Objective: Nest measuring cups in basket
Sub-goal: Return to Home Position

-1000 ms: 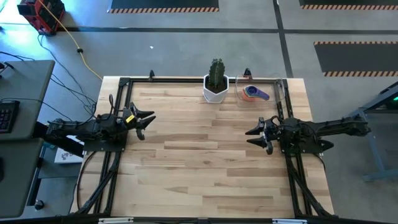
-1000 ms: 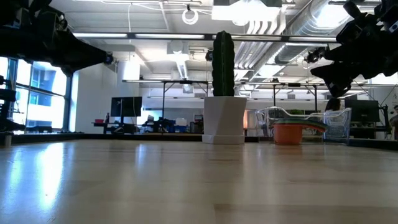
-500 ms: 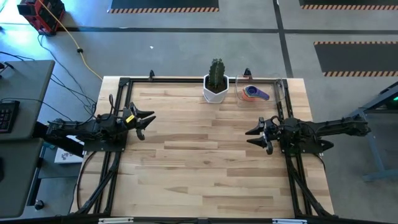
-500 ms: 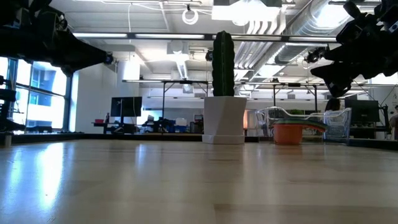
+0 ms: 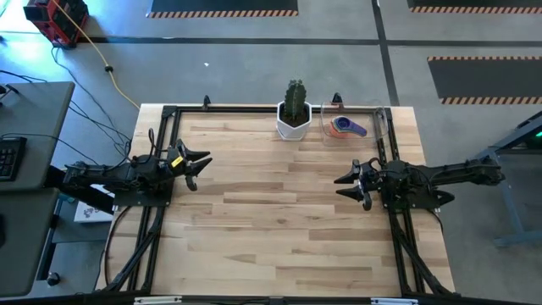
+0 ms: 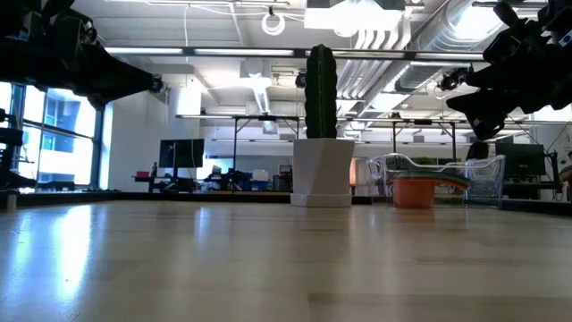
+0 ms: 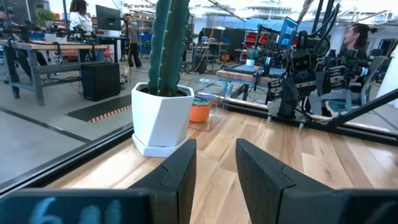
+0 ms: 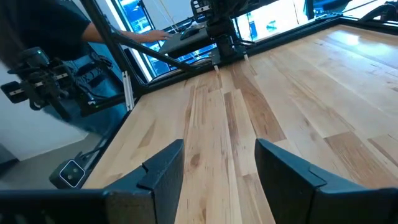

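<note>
At the back of the counter, basket: measuring cups inside — unmoved.
Left claw: apart, where you left it.
Right claw: apart — same.

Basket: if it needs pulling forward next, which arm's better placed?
Right, likely. The basket sits at the back edge on the right arm's side, past the cactus pot from the left gripper; the open right gripper has a clear line to it.

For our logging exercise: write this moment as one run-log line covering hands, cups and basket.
left hand: open, empty, at left side | right hand: open, empty, at right side | measuring cups: nested in basket beside cactus pot
</note>
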